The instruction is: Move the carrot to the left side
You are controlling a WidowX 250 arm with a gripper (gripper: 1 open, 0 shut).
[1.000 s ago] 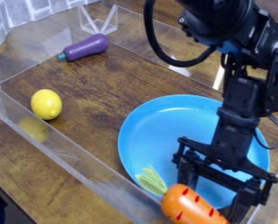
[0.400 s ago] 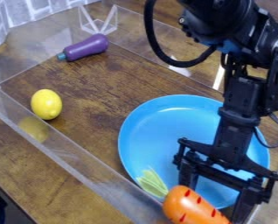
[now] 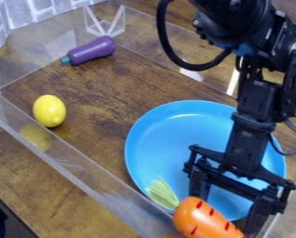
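Now the gripper [image 3: 234, 193] is hanging over the near edge of the blue plate [image 3: 176, 139], jaws spread wide and holding nothing. The carrot [image 3: 208, 221] is lying on that rim at the bottom of the view, leaves [image 3: 162, 192] pointing up and to the left, its orange body sitting just below and between the fingertips. A good grab is probably calling for a straight descent, closing across the carrot's thick middle, since that glossy skin could be slipping sideways.

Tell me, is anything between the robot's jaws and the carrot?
No, nothing visible is. The gripper stands open right over the carrot, jaws on either side of it, at the blue plate's near edge.
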